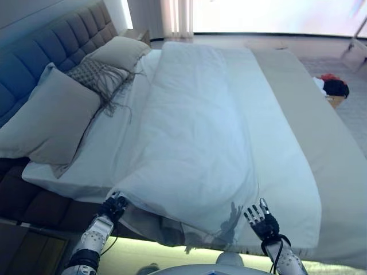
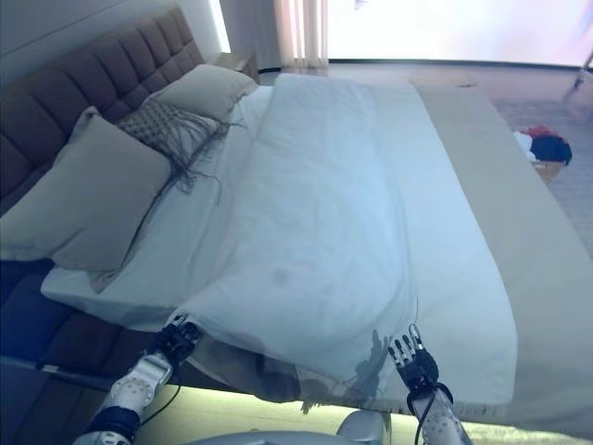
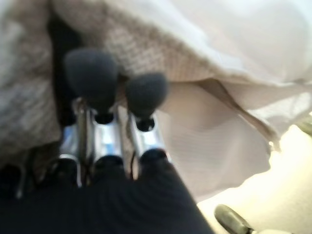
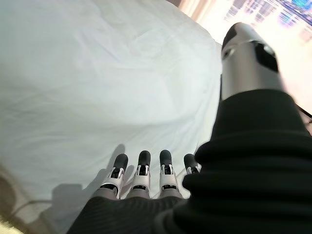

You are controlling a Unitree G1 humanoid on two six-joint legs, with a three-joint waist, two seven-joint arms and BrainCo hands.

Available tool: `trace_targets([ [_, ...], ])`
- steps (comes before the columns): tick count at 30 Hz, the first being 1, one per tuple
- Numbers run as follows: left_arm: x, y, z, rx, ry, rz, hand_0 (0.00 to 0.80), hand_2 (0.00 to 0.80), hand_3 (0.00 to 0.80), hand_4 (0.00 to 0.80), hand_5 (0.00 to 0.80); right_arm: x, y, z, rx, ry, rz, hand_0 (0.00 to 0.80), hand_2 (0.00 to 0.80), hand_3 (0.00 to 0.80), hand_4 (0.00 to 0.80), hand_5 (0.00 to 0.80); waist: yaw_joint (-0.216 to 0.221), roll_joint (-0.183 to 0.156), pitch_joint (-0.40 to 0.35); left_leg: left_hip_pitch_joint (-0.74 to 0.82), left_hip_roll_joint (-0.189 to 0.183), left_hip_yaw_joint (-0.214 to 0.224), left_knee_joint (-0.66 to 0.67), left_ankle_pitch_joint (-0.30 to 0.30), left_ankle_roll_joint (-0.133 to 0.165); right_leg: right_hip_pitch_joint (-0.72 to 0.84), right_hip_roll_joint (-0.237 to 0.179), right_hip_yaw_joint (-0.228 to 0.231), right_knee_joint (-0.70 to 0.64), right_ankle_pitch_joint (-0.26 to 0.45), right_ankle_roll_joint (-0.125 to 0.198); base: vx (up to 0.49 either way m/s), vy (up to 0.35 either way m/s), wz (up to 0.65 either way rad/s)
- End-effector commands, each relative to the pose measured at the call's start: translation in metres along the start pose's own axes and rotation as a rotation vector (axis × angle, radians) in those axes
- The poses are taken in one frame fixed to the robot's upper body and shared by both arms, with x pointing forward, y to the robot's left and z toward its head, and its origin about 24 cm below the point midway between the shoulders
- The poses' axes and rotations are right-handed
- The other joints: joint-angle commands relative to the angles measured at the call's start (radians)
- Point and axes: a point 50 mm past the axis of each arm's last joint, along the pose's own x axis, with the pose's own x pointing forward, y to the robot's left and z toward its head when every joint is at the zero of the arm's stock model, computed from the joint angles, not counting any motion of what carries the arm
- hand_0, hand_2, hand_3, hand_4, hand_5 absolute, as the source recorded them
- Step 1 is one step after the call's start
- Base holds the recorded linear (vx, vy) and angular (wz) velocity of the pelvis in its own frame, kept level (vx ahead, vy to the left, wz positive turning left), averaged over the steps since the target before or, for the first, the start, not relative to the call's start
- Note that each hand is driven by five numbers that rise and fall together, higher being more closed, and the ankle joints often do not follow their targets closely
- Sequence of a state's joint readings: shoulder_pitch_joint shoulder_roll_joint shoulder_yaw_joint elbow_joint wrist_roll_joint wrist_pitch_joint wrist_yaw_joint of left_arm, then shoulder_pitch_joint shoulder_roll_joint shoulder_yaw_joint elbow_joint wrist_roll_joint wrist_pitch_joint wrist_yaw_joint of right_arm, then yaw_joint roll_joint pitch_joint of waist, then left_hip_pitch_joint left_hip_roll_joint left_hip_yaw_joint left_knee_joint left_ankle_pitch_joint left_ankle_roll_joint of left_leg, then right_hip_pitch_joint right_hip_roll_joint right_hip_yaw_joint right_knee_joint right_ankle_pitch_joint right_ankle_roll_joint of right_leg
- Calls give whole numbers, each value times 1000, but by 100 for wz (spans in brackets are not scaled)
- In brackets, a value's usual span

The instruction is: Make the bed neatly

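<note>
A puffy white duvet [image 1: 195, 132] lies crosswise over the middle of the bed [image 1: 338, 172], smooth with soft rumples, its near corner at the lower left of the frame. The left robot hand [image 1: 114, 206] reaches under that corner against a coarse woven beige layer [image 3: 146, 44]; whether its fingers grip cannot be told. The right robot hand [image 1: 262, 220] hovers at the lower right edge, fingers straight and spread. Square grey pillows [image 1: 49, 123] and a fringed knit cushion [image 1: 97, 77] lean on the tufted headboard [image 1: 63, 40] at upper left.
</note>
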State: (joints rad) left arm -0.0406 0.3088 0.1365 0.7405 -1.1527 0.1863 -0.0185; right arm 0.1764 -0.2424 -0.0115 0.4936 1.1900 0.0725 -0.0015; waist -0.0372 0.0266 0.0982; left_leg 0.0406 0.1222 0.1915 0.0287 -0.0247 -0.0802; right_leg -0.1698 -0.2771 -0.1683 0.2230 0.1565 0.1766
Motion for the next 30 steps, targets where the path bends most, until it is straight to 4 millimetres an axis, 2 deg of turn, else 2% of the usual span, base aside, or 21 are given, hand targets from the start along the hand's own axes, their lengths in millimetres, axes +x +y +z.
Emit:
trace_targets([
  [1, -12, 5, 69, -29, -275, -44, 800, 800, 800, 800, 800, 1, 21, 12, -5, -67, 104, 0, 0, 0, 0, 0, 44, -47, -34, -63, -120, 30, 51, 5, 98, 155, 66, -83, 212, -101, -10, -135, 65, -33],
  [2, -14, 9, 70, -34, -281, -35, 800, 800, 800, 800, 800, 2, 22, 12, -10, -64, 108, 0, 0, 0, 0, 0, 50, -51, -37, -73, -129, 35, 53, 7, 103, 170, 85, -83, 198, -106, -11, -172, 11, -36],
  [4, -15, 14, 70, -53, -289, -18, 800, 800, 800, 800, 800, 4, 27, 11, -20, -53, 128, 0, 0, 0, 0, 0, 62, -65, -41, -132, -157, 14, 66, 29, 101, 220, 152, -43, 86, -144, -33, -168, -81, -71],
  [6, -15, 16, 69, -93, -295, -9, 800, 800, 800, 800, 800, 5, 30, 8, -44, -36, 141, 0, 0, 0, 0, 0, 68, -67, -43, -181, -156, 9, 70, 63, 75, 274, 205, -11, -56, -200, -78, -138, -93, -45],
  [7, -15, 18, 65, -113, -299, -2, 800, 800, 800, 800, 800, 5, 31, 8, -71, -18, 142, 0, 0, 0, 0, 0, 74, -67, -38, -215, -148, 1, 68, 99, 50, 301, 226, 7, -112, -217, -94, -138, -43, -7],
  [8, -16, 20, 61, -115, -297, 8, 800, 800, 800, 800, 800, 4, 32, 9, -85, -8, 139, 0, 0, 0, 0, 0, 80, -62, -32, -238, -139, -24, 67, 134, 35, 309, 234, 24, -127, -215, -101, -150, -16, -19],
  [9, -18, 24, 58, -130, -296, 24, 800, 800, 800, 800, 800, 3, 32, 10, -99, 5, 140, 0, 0, 0, 0, 0, 92, -53, -21, -267, -131, -106, 57, 190, 15, 322, 250, 69, -155, -238, -121, -143, 6, -48],
  [11, -20, 29, 57, -163, -283, 28, 800, 800, 800, 800, 800, 1, 29, 11, -113, 10, 126, 0, 0, 0, 0, 0, 106, -43, -13, -298, -108, -175, 60, 214, 3, 314, 257, 101, -172, -247, -135, -151, 8, -106],
  [14, -19, 31, 51, -166, -257, 29, 800, 800, 800, 800, 800, -1, 20, 13, -98, -2, 99, 0, 0, 0, 0, 0, 86, -56, 0, -300, -61, -137, 150, 167, 0, 291, 223, 67, -172, -230, -141, -154, 38, -55],
  [17, -19, 36, 41, -183, -243, 39, 800, 800, 800, 800, 800, -3, 13, 21, -102, -12, 88, 0, 0, 0, 0, 0, 40, -55, 11, -233, 17, -155, 211, 140, -10, 229, 188, 56, -116, -231, -145, -107, 197, 17],
  [19, -18, 40, 32, -196, -228, 52, 800, 800, 800, 800, 800, -4, 11, 24, -102, -11, 86, 0, 0, 0, 0, 0, 9, -29, 6, -162, 94, -177, 175, 185, -37, 187, 171, 58, -67, -249, -142, -37, 340, -24],
  [22, -13, 32, 21, -189, -200, 53, 800, 800, 800, 800, 800, -5, 15, 19, -100, -11, 100, 0, 0, 0, 0, 0, -16, 10, 9, -99, 179, -204, 101, 252, -81, 156, 124, 53, -4, -275, -129, -13, 431, 3],
  [24, -11, 30, 20, -171, -199, 51, 800, 800, 800, 800, 800, -7, 17, 14, -90, -14, 116, 0, 0, 0, 0, 0, -24, 26, 10, -71, 194, -217, 69, 250, -94, 140, 84, 55, 31, -285, -112, 12, 439, 40],
  [25, -12, 32, 22, -167, -203, 56, 800, 800, 800, 800, 800, -8, 19, 15, -86, -21, 126, 0, 0, 0, 0, 0, -30, 43, 12, -52, 191, -217, 52, 222, -96, 119, 47, 62, 67, -293, -92, 17, 478, 30],
  [28, -17, 44, 29, -156, -224, 104, 800, 800, 800, 800, 800, -7, 22, 20, -83, -34, 153, 0, 0, 0, 0, 0, -36, 64, 19, -32, 157, -197, 61, 132, -96, 94, -31, 77, 120, -294, -54, 32, 432, 38],
  [30, -21, 55, 35, -171, -236, 152, 800, 800, 800, 800, 800, -6, 23, 18, -68, -17, 156, 0, 0, 0, 0, 0, -36, 66, 18, -29, 143, -194, 75, 105, -94, 102, -52, 82, 112, -284, -42, 55, 307, 54],
])
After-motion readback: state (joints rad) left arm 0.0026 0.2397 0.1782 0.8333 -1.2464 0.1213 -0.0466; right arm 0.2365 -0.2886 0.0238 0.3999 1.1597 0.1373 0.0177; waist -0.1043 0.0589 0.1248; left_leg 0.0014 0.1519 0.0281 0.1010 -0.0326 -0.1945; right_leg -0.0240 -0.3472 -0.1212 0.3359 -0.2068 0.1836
